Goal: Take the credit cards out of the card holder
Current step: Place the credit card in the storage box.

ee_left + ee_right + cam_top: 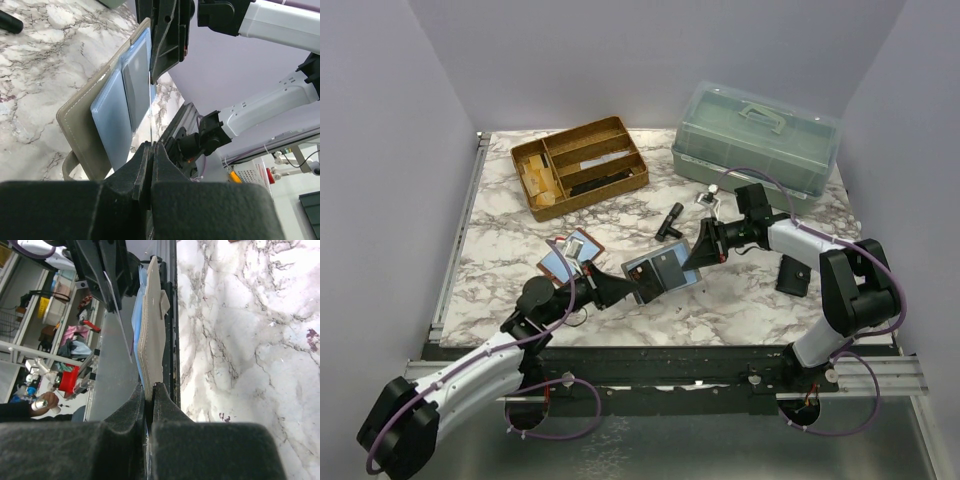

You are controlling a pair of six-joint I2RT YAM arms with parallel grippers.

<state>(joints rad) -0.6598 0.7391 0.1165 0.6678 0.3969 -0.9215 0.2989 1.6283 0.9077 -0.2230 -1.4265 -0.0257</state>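
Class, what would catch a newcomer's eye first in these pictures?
Both arms meet at mid-table, holding an open card holder between them: the right gripper shut on its beige edge, the left gripper pinching a thin sheet beside it. Light-blue lining shows inside. Behind stand a wooden tray and a green case.

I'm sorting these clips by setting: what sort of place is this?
Probably a robotics lab test cell: a marble-patterned tabletop boxed in by plain lavender walls, two arms bolted to a rail, and cluttered storage shelves beyond in the right wrist view.
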